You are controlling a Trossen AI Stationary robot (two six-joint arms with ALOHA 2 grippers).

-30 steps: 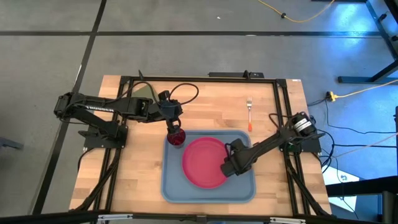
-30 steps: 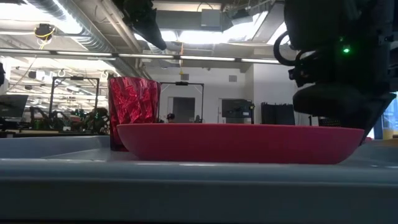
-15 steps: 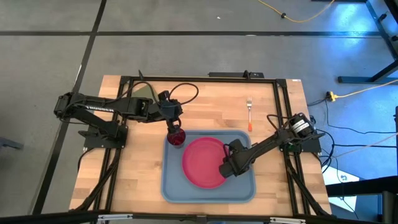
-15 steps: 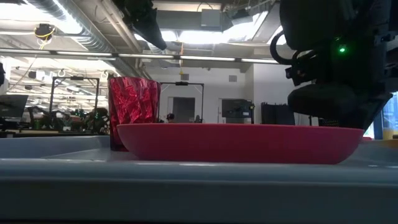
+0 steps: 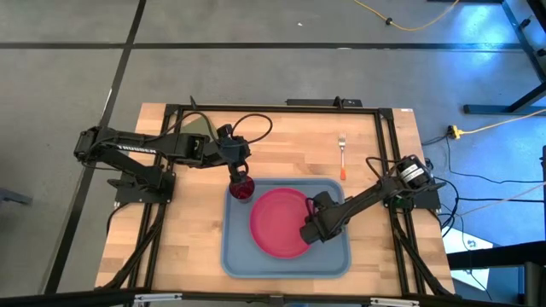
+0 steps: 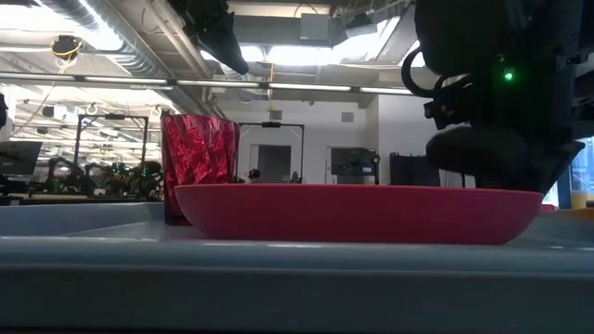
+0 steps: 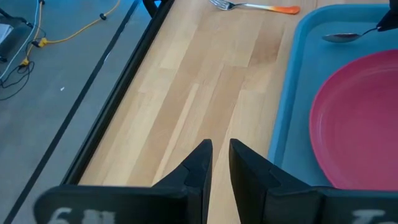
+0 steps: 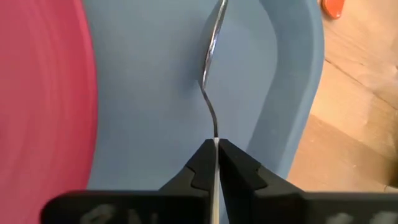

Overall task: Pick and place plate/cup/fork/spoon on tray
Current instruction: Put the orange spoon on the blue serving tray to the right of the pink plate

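The light blue tray (image 5: 241, 256) lies at the table's near middle. The pink-red plate (image 5: 280, 223) rests flat in it, and the dark red cup (image 5: 243, 190) stands upright in its far left corner. My right gripper (image 8: 216, 144) is over the tray just right of the plate, shut on the spoon (image 8: 213, 68). The fork (image 5: 341, 153) lies flat on the wood beyond the tray's far right corner. My left gripper (image 7: 219, 149) hangs above the cup, with a narrow gap between its fingers and nothing in it. My right gripper pinches the spoon's whitish handle between its two fingers, slanting steeply down from the table's right. The spoon runs on in line with the fingers, turned on edge, its bowl (image 8: 216, 31) over the tray floor. Whether the bowl touches the tray cannot be told.
Bare wood lies left of the tray and along the table's far side (image 7: 205, 74). A black frame rail (image 5: 273, 108) borders the table. The strip of tray floor (image 8: 273, 74) between the plate and the right rim is fairly wide.
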